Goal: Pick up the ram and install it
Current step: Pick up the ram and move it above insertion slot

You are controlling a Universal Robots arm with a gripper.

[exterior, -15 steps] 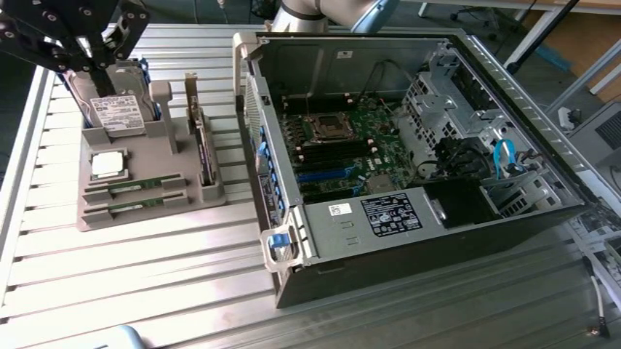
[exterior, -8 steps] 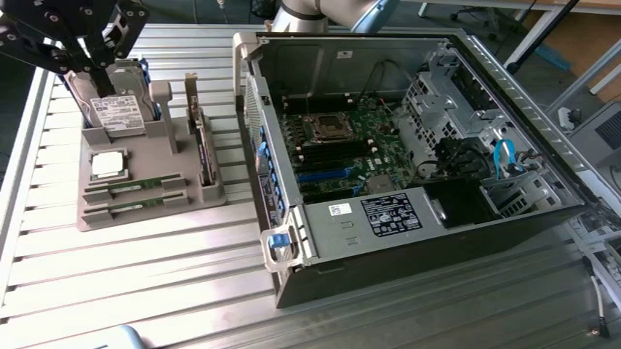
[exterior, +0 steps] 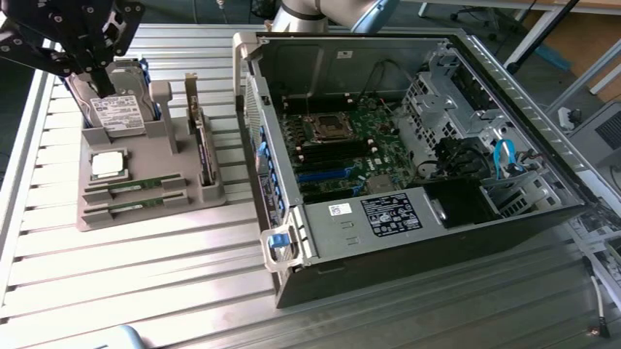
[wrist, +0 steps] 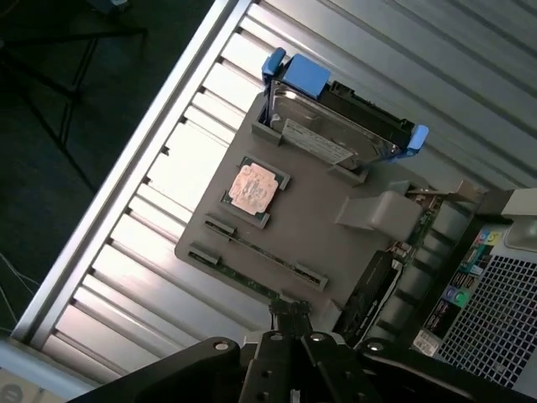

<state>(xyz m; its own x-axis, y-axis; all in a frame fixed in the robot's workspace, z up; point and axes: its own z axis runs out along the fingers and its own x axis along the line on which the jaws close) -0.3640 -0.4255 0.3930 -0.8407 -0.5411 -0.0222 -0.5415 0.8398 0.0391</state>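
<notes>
Ribbed silvery worktop (exterior: 145,276) beneath grey holder (exterior: 145,156). Open computer case (exterior: 408,145) just beside holder. Above holder's hard drive (exterior: 121,109) end, black claw (exterior: 100,87), pressed together, empty. At holder's end farthest from hard drive, standing on edge in slots: two ram sticks (exterior: 131,183), thin, long, green, side by side.

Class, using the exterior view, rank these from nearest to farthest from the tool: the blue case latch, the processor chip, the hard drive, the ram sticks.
1. Hard drive, just below the tool, at the holder's far end.
2. Processor chip, mid-holder.
3. Ram sticks, at the holder's near end.
4. Blue case latch, toward the exterior view's right.
</notes>
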